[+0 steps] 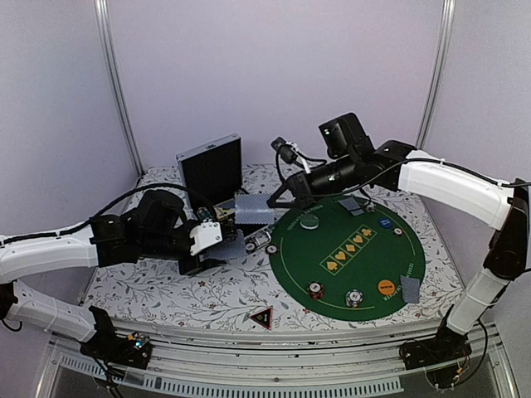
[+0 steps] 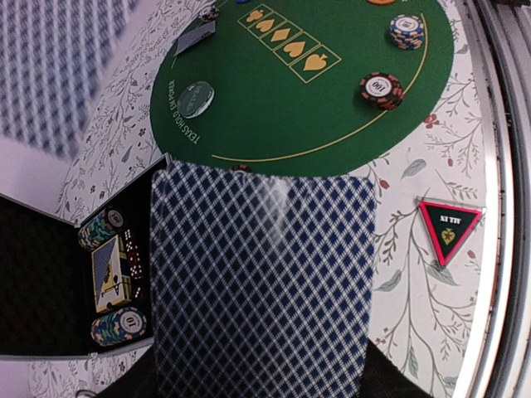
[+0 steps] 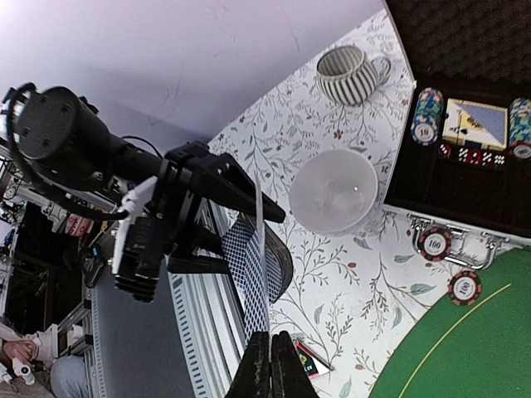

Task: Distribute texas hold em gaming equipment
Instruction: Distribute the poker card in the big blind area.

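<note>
My left gripper holds a deck of blue-checked playing cards left of the green round mat. The deck fills the middle of the left wrist view and hides the fingers. My right gripper has reached across to the deck and is shut on the end of a single card, which shows edge-on in its wrist view. In the top view that card spans the gap between the two grippers. On the mat lie two chip stacks, orange, blue and white discs, and dealt cards.
The open black case holds chip stacks and dice. A white bowl and a ribbed mug stand on the floral cloth beside it. Two chips lie by the case. The black red-edged triangle sits near the front edge.
</note>
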`<state>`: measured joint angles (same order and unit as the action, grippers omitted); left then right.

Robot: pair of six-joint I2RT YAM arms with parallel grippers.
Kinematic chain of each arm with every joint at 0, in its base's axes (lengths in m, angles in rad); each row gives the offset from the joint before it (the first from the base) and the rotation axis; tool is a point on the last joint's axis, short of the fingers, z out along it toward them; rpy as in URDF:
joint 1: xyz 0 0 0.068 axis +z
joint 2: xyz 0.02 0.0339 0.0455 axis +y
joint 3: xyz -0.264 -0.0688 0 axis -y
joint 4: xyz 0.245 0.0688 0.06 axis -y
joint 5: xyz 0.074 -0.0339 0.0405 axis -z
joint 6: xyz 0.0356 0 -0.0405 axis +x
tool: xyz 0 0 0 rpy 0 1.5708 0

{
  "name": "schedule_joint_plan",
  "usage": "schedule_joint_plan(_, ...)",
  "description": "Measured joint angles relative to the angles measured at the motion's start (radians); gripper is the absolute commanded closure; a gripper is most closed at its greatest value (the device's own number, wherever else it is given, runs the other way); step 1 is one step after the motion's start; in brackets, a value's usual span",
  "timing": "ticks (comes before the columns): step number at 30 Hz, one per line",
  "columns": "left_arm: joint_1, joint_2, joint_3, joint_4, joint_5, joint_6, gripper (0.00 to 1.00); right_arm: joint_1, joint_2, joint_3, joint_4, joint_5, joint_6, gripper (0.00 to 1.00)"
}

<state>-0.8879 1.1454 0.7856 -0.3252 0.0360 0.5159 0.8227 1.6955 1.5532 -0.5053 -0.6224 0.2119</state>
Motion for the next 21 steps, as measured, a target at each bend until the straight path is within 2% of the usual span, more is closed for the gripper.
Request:
schedule_joint_plan(5, 0.000, -0.003, 0.000, 0.000, 0.000, 0.000, 0.41, -0.078, -0.093, 0.019, -0.029, -0.010, -0.008, 0.98)
schedule_joint_plan(8, 0.000, -0.003, 0.000, 0.000, 0.000, 0.000, 0.41, -0.181, -0.158, -0.009, -0.050, 0.011, 0.012, 0.98)
schedule_joint_plan(11, 0.000, -0.003, 0.000, 0.000, 0.001, 0.000, 0.41, -0.309, -0.249, -0.140, -0.046, 0.068, 0.093, 0.98)
schedule_joint_plan(13, 0.000, -0.003, 0.000, 0.000, 0.002, 0.000, 0.41, -0.372, -0.308, -0.249, -0.072, 0.162, 0.160, 0.98)
schedule_joint_plan(18, 0.000, -0.006, 0.000, 0.000, 0.007, 0.000, 0.41, -0.394, -0.398, -0.446, -0.156, 0.337, 0.257, 0.98)
schedule_joint_plan(21, 0.000, -0.008, 0.000, 0.001, 0.009, 0.000, 0.41, -0.436, -0.509, -0.547, -0.189, 0.415, 0.309, 0.98)
